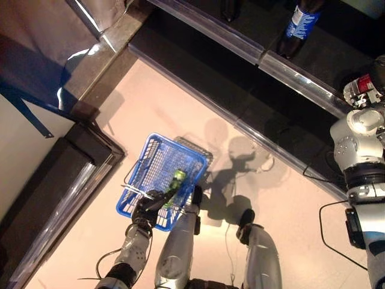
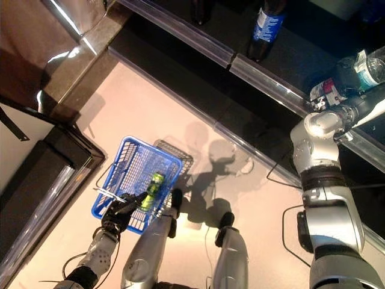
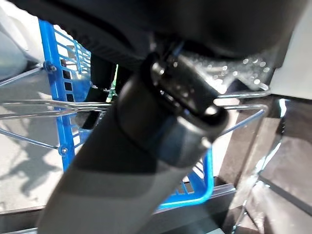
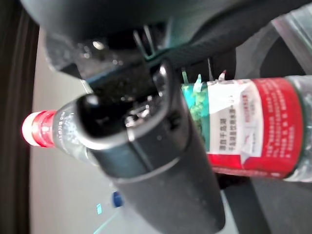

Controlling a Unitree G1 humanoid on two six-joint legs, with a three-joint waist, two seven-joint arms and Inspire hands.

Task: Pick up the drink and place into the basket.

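My left hand [image 1: 147,208] is shut on the thin wire handles [image 3: 48,105] of the blue basket [image 1: 153,158], which hangs low at the left above the floor. A green drink [image 1: 177,179] lies inside the basket near its front wall. My right hand [image 4: 146,146] is reached out to the dark shelf at the right. Its thumb and fingers are curled round a clear bottle [image 4: 243,131] with a red label and a red cap. The bottle also shows in the right eye view [image 2: 355,72], tilted over the shelf's edge, beside my right hand [image 2: 361,107].
A dark bottle with a blue label [image 1: 301,23] stands further back on the shelf. A clear rail [image 1: 289,71] runs along the shelf's front edge. A dark low cabinet [image 1: 60,174] stands at the left of the pale floor.
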